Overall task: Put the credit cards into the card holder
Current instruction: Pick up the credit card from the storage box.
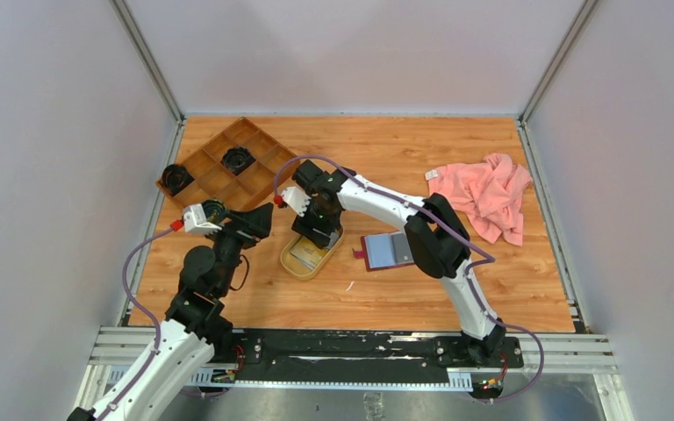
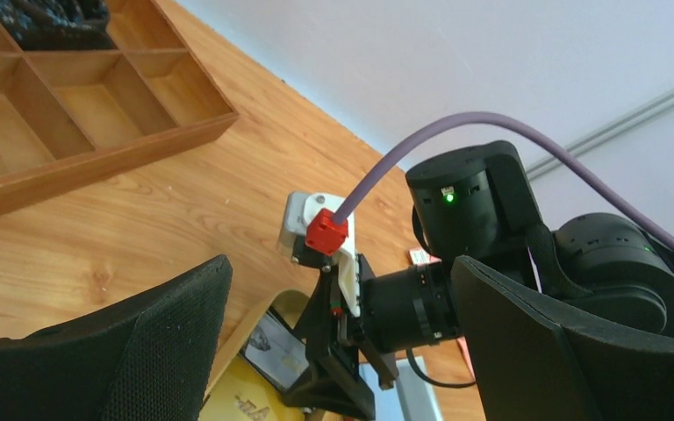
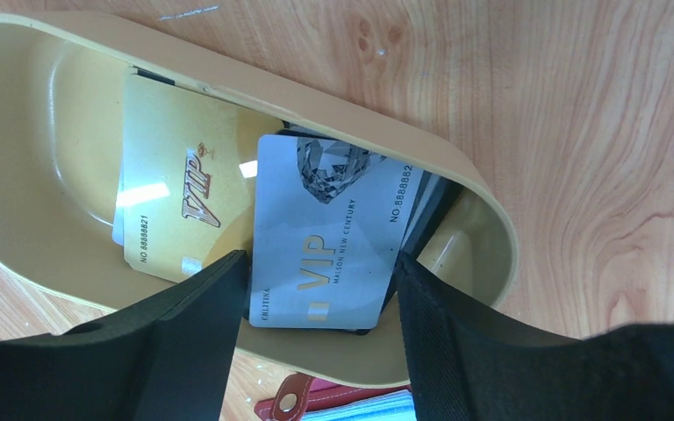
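Cards (image 3: pixel 228 175) lie in the oval tray (image 3: pixel 26 132), a grey card (image 3: pixel 333 246) overlapping a gold card (image 3: pixel 171 206). The right gripper (image 3: pixel 318 267) stands open astride the grey card. The red card holder (image 1: pixel 384 250) lies open beside the tray. The left gripper (image 2: pixel 340 272) gapes wide, empty.

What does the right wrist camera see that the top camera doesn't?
Only the right wrist view shows the VIP lettering on the gold card and the grey-white card, and the card holder snap. Only the top view shows the pink cloth, the compartment box and the left gripper. Both show the oval tray and the right gripper open over it.
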